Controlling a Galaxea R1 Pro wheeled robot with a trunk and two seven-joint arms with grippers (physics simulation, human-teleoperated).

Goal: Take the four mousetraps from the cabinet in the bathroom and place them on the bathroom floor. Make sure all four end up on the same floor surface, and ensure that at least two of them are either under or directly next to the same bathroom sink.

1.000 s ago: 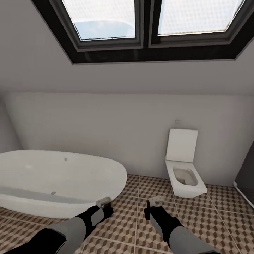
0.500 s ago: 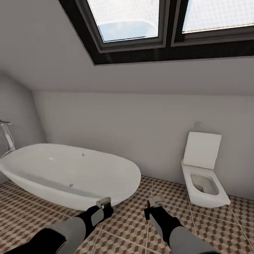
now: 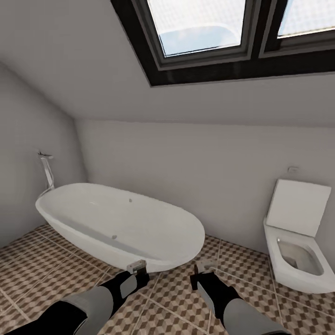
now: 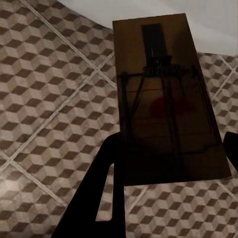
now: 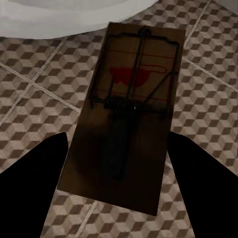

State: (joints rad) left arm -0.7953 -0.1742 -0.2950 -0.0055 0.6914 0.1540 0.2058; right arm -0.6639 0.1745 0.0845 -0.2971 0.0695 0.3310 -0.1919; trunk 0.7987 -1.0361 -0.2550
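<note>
Each arm carries a mousetrap above the cube-patterned bathroom floor [image 3: 60, 274]. In the left wrist view a tan mousetrap [image 4: 166, 99] with black wire and a red mark sits between the dark fingers [image 4: 106, 188] of my left gripper [image 3: 137, 266], which is shut on it. In the right wrist view a second mousetrap [image 5: 129, 114] with a red mark is held the same way by my right gripper [image 3: 204, 266]. In the head view both traps show as small pale pieces at the gripper tips, low in the picture. The cabinet and the sink are out of view.
A white oval bathtub [image 3: 116, 223] with a chrome tap [image 3: 46, 170] stands ahead on the left, close to both grippers. A white toilet [image 3: 298, 242] with its lid up stands at the right. A sloped wall with a dark-framed skylight [image 3: 209, 32] rises above.
The whole view has swung to the left: bathtub and toilet have shifted right in the picture and the tub's tap has come into sight. Both arms keep their pose, still holding the traps.
</note>
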